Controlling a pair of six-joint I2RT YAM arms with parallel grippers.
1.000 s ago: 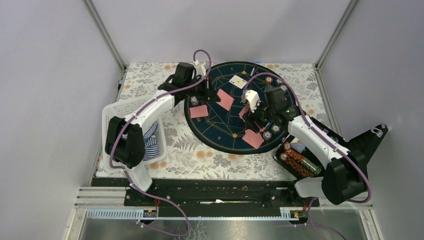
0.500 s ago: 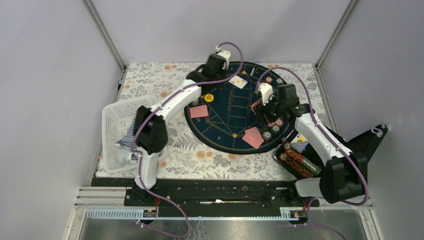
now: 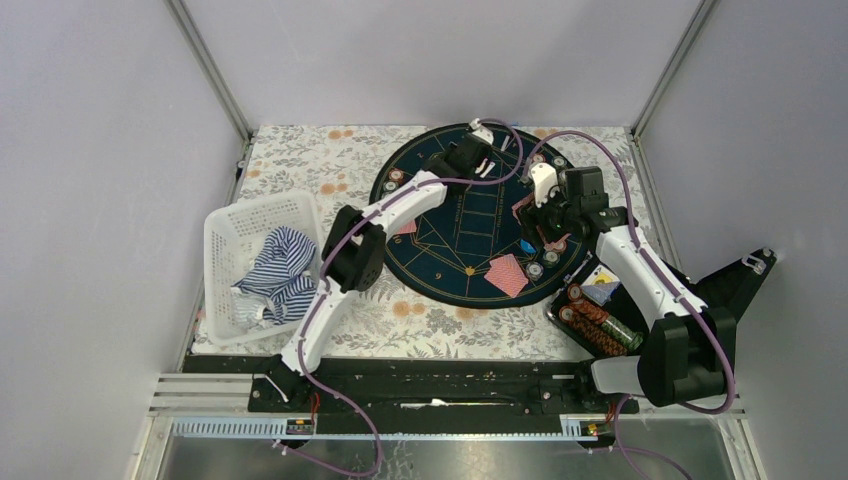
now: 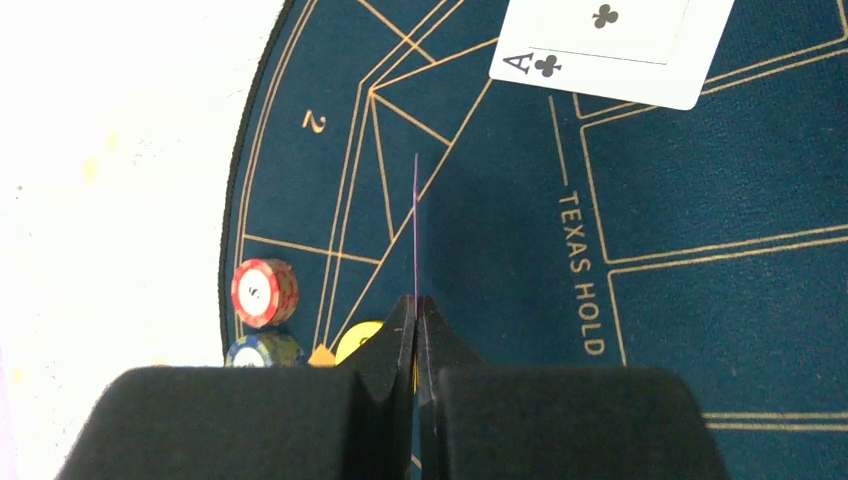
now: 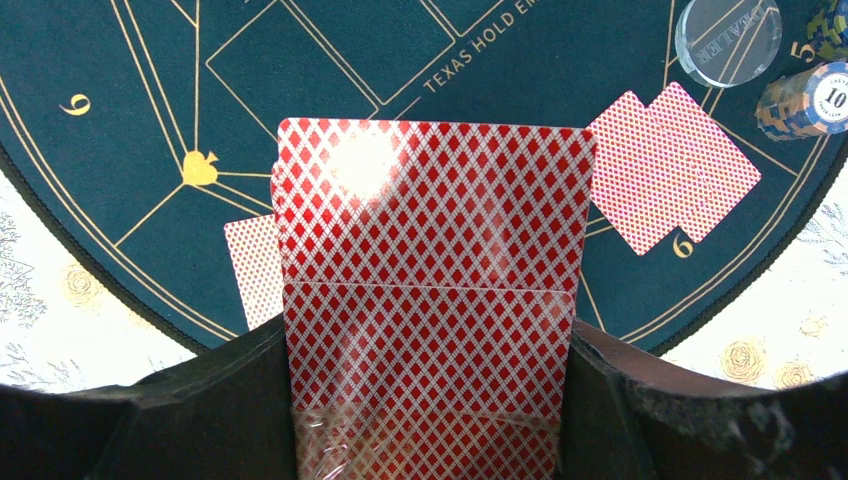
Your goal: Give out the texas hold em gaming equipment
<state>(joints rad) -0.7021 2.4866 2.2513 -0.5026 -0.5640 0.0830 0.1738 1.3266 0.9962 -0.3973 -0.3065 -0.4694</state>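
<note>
Seen from above, both arms reach over a round dark blue mat with gold lines (image 3: 455,250) on a floral-patterned table (image 3: 300,160). The left gripper (image 4: 415,310) hangs over the mat's far side. Its jaws are pressed together on a single thin playing card (image 4: 416,225), seen edge-on as a fine line. Beyond it lies a face-up white ace of clubs (image 4: 600,45). Near the mat's rim sit a red-and-white poker chip stack (image 4: 265,292) and a yellow disc (image 4: 358,340). The right gripper (image 5: 428,390) clasps a deck of red-backed playing cards (image 5: 430,250) between its fingers above the mat's right side. Two overlapping red-backed cards (image 5: 672,165) lie flat on the mat near a clear round disc (image 5: 727,38).
</note>
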